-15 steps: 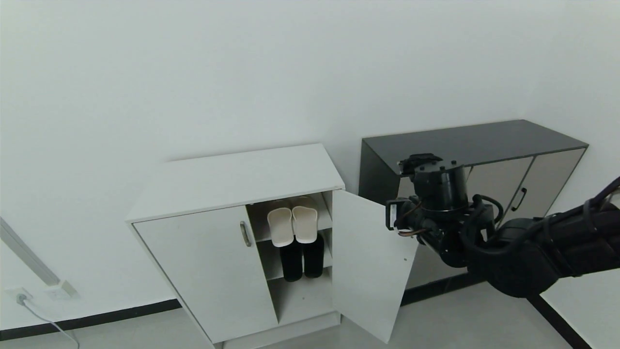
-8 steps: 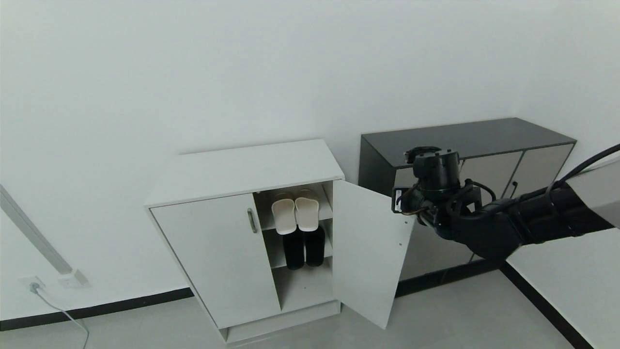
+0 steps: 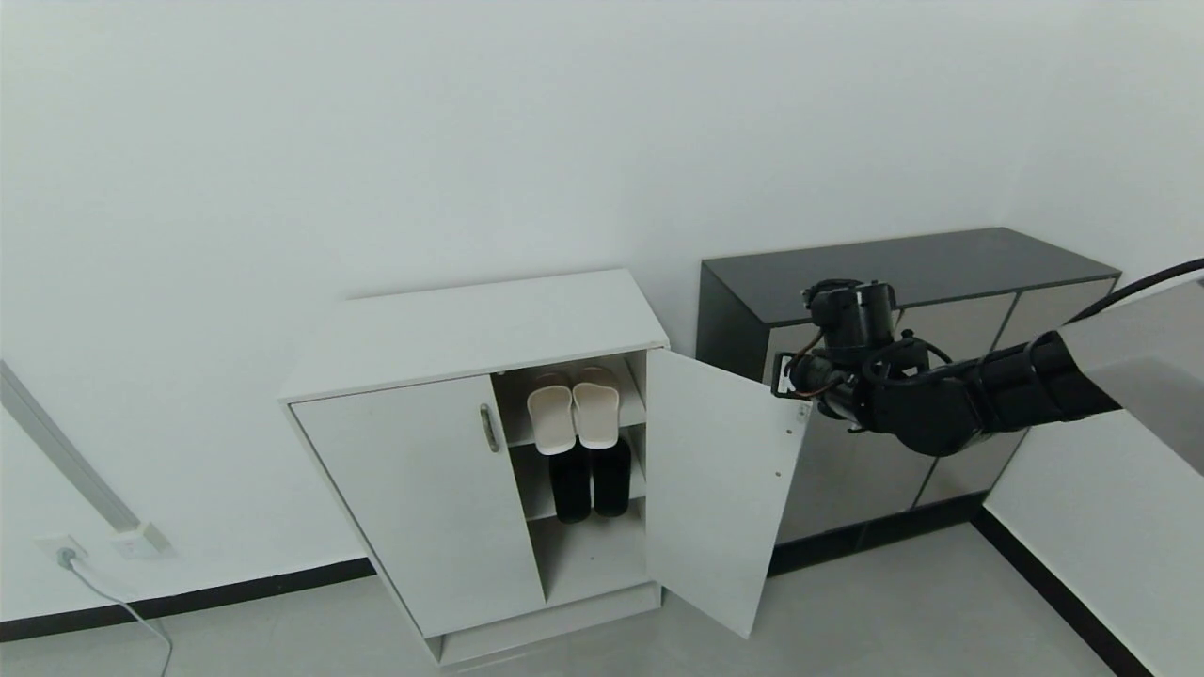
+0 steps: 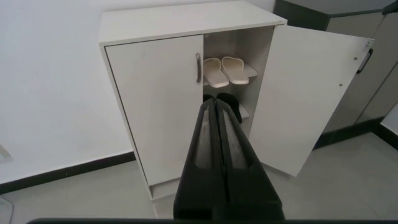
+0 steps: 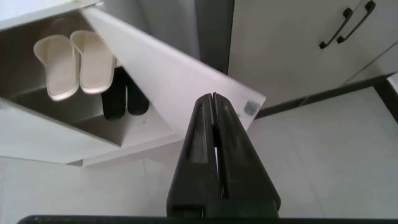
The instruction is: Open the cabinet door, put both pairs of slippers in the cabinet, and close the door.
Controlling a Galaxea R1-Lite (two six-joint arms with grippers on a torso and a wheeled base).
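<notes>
The white cabinet (image 3: 470,329) stands against the wall with its left door shut and its right door (image 3: 715,489) swung wide open. White slippers (image 3: 574,414) lie on the upper shelf, with black slippers (image 3: 590,480) on the shelf below. My right gripper (image 3: 800,400) is shut at the top outer corner of the open door, on its inner side. In the right wrist view its fingertips (image 5: 214,99) sit against the door (image 5: 168,74) near that corner. My left gripper (image 4: 216,102) is shut, holds nothing, and is back from the cabinet front (image 4: 155,99).
A dark cabinet (image 3: 903,263) with grey doors stands just right of the open door, behind my right arm. A white surface (image 3: 1110,508) fills the lower right. A wall socket with a cable (image 3: 66,555) is low on the left. The grey floor (image 3: 847,621) before the cabinets is free.
The head camera has pulled back and shifted. My right arm has stretched out, and its gripper now sits at the door's top outer corner. The door and slippers have stayed put.
</notes>
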